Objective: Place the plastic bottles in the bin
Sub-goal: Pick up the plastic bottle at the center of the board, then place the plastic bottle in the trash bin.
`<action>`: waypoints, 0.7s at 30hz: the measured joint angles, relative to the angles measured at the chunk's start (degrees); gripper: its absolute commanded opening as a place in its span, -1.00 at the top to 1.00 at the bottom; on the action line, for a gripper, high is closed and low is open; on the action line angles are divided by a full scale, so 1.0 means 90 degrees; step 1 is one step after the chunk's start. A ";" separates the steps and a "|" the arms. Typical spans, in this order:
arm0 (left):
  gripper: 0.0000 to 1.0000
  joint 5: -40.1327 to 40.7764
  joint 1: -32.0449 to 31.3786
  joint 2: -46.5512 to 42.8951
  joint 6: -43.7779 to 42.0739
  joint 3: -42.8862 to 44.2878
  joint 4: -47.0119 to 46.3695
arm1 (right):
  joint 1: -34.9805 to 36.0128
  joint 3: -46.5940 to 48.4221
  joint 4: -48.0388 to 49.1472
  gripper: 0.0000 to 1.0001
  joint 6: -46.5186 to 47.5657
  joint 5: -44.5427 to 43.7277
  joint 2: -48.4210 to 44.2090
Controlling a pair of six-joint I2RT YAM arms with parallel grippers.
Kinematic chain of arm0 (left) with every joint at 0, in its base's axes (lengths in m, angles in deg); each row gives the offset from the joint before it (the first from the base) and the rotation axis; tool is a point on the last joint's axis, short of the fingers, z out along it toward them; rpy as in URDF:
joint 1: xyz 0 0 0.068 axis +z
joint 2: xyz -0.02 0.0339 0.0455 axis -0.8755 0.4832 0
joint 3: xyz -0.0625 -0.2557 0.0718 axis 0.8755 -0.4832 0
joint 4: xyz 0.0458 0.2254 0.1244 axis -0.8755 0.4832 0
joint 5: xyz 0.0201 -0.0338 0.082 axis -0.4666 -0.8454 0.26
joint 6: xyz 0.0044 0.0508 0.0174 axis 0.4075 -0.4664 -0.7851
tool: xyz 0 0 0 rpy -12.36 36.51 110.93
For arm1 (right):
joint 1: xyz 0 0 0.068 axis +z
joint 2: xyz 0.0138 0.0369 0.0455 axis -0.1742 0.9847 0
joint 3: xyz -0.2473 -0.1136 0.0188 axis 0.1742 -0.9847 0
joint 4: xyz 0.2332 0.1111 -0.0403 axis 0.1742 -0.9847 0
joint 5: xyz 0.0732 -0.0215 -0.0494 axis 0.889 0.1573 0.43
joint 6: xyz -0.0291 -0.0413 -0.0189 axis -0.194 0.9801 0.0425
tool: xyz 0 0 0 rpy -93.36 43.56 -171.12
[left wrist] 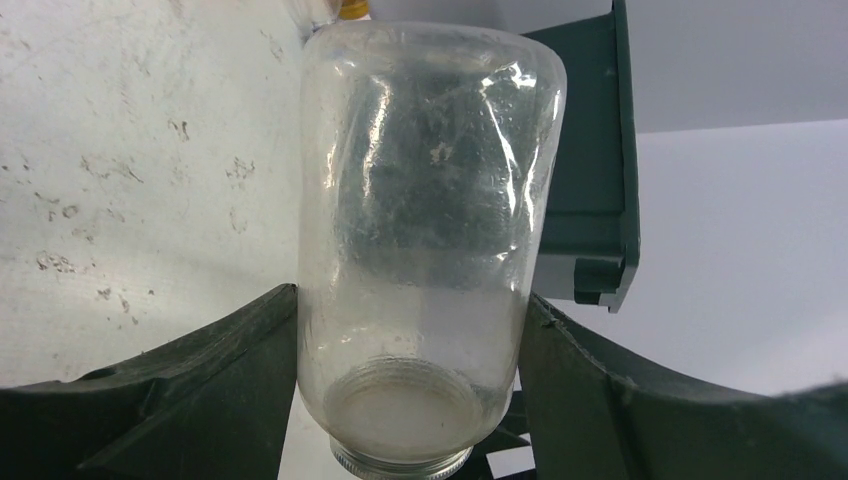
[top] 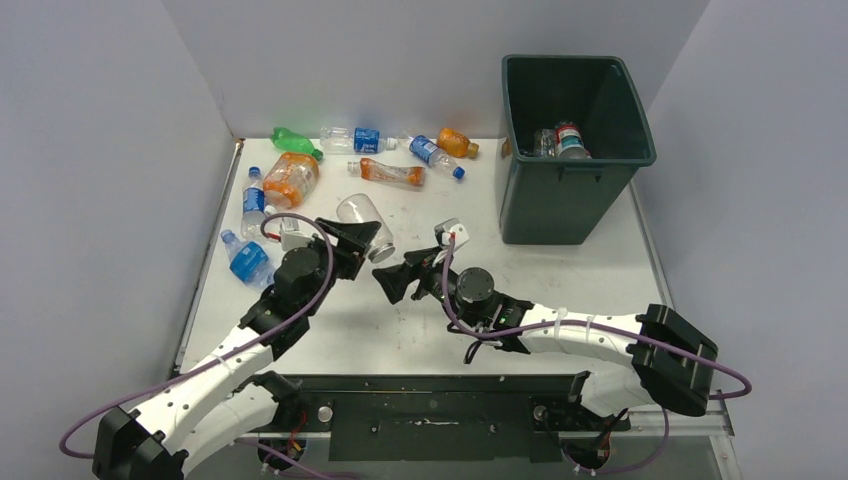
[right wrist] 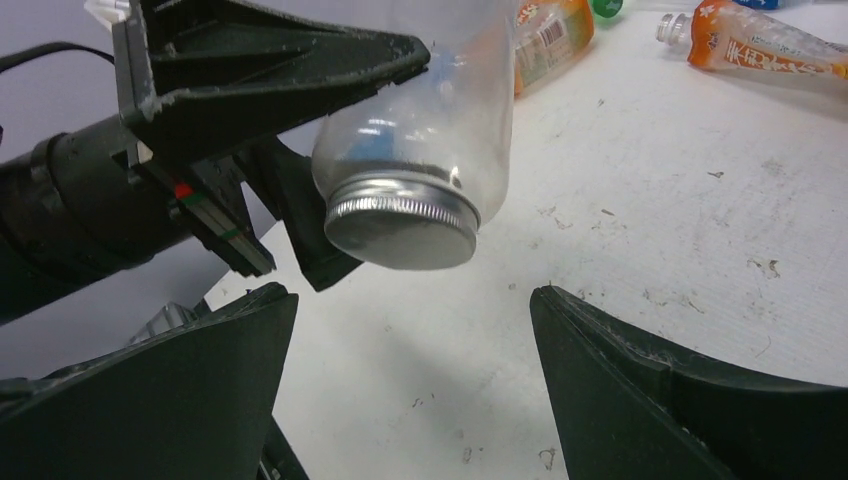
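A scuffed white table (top: 560, 300) is closed in by plain grey walls (top: 100, 150) on the left, far and right sides.

Loose bottles (top: 291, 179) lie on their sides in the far-left part of the table: a blue one and a clear one by the left edge, a fat orange one, a green one, then clear and orange ones in a row toward the middle. All of them are well apart from both grippers.

The left gripper (top: 352, 243) is clamped on a clear bottle (top: 362, 222), one finger against each side of its body. The bottle is held off the table, tilted, with its silver lid (right wrist: 402, 222) pointing down and to the right.

The right gripper (top: 388, 283) is just beside that lid and faces it with its jaws spread wide and nothing between them. It does not touch the bottle.

The dark green bin (top: 560, 200) stands at the far right, well apart from both grippers, with a few bottles already inside it.

The left arm reaches from its base at the near left diagonally toward the table's middle. The right arm stretches from the near right leftward, high over the table, its wrist turned to the left.
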 measured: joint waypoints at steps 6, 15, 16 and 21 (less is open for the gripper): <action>0.36 0.0199 -0.0454 0.0000 0.0022 0.0000 0.0002 | 0.0027 0.0114 0.0243 -0.82 -0.0070 -0.0109 0.0051; 0.36 0.0374 -0.0644 -0.0083 0.0024 0.0000 -0.0005 | 0.0029 0.0459 0.0119 -0.58 -0.0117 -0.0155 0.0330; 0.36 0.0374 -0.0663 -0.0087 0.0024 0.0000 -0.0007 | 0.0029 0.0459 0.0119 -0.45 -0.0117 -0.0155 0.0330; 0.37 0.0435 -0.0670 -0.0153 -0.0012 -0.0002 -0.0005 | 0.0017 0.0459 0.0056 0.10 -0.0112 -0.0233 0.0333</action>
